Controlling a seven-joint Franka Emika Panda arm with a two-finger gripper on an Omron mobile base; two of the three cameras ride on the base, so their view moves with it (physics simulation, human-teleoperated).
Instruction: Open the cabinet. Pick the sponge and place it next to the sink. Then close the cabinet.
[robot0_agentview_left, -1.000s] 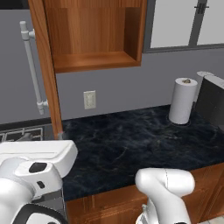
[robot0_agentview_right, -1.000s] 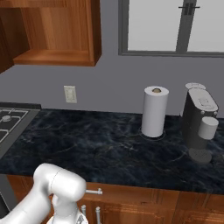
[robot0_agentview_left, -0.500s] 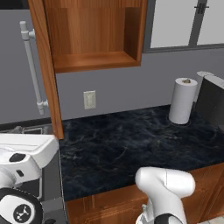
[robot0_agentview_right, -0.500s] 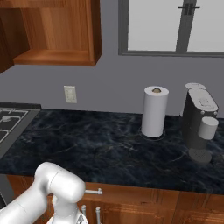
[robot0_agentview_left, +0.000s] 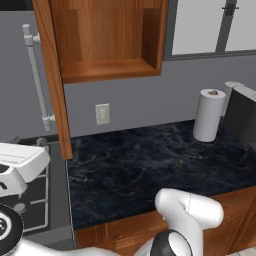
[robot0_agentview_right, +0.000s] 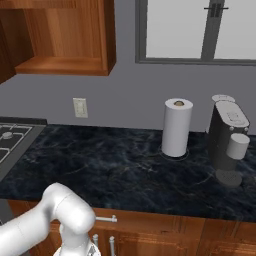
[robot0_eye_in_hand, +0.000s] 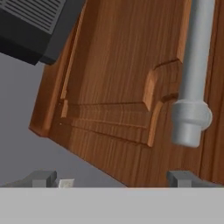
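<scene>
At the left of the left base view, the cabinet (robot0_agentview_left: 107, 42) hangs with its door (robot0_agentview_left: 50, 80) swung out edge-on toward the camera, the long silver bar handle (robot0_agentview_left: 36, 75) standing on the door's outer face above the stove (robot0_agentview_left: 30, 210). The interior shelf visible from both base views carries nothing, and the sponge cannot be located in these views; the sink is likewise outside them. In the hand view the end effector (robot0_eye_in_hand: 113, 179) faces the raised-panel front of the door (robot0_eye_in_hand: 118, 87) from below, its two finger tips (robot0_eye_in_hand: 41, 178) spread wide with nothing between them, and the lower end of the handle (robot0_eye_in_hand: 192, 87) lies up and to the right. To the right, the dark tabletop (robot0_agentview_left: 150, 165) holds a paper towel roll (robot0_agentview_left: 209, 115) and a coffee machine (robot0_agentview_right: 227, 140) under the window (robot0_agentview_right: 200, 30). Judged from this layout, the closing step is in hand: the next move calls for bringing the spread fingers against the door face or around the bar and swinging the door back toward the box.
</scene>
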